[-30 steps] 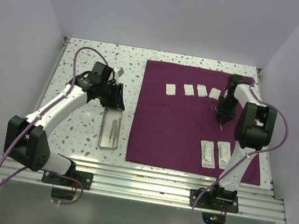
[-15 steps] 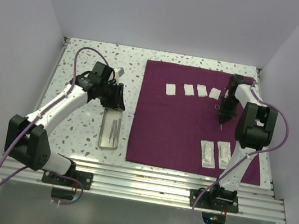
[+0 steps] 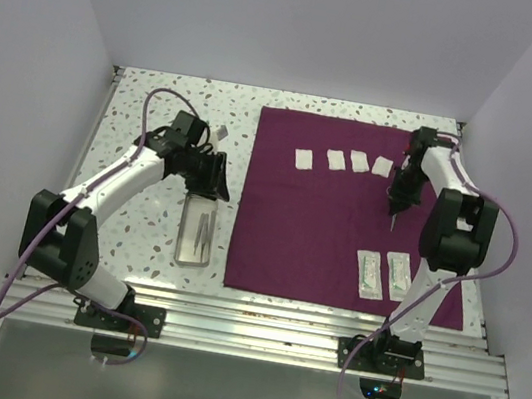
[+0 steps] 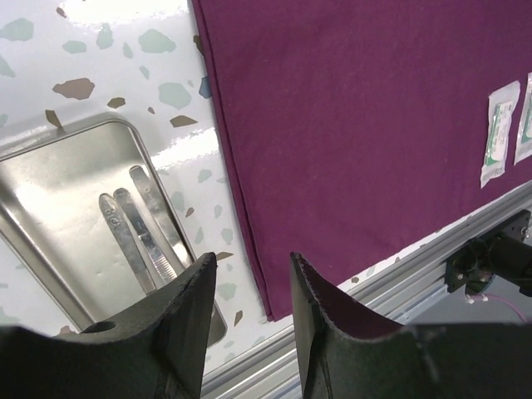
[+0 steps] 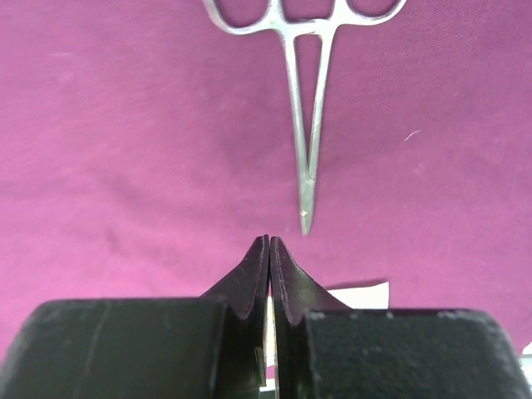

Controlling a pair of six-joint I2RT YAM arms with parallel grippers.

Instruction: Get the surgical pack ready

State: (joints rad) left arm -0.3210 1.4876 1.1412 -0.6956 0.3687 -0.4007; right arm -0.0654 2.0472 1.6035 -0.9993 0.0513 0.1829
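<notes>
Left end effector (image 4: 249,266) hangs over the far end of the steel tray (image 4: 58,191), jaws partly apart with nothing between them. Three slim metal instruments lie side by side in the tray. The tray sits on the speckled bench (image 4: 125,50), lengthwise beside the left edge of the magenta cloth (image 4: 349,125). Only a narrow strip of bench separates the two.

Across the sheet, the right end effector (image 5: 269,243) is poised low over the cloth's far right part. Its fingers are pressed flat together, just short of the tip of the ring-handled forceps (image 5: 303,125) lying on the fabric.

From above, a row of four white gauze squares (image 3: 336,159) runs along the far part of the cloth. Two sealed packets (image 3: 369,275) lie near its front right corner. Between the gauze row and the packets is a broad stretch of bare fabric. The cloth's near edge stops just short of the aluminium rail (image 3: 259,310), and its right edge lies close to the right edge of the bench.
</notes>
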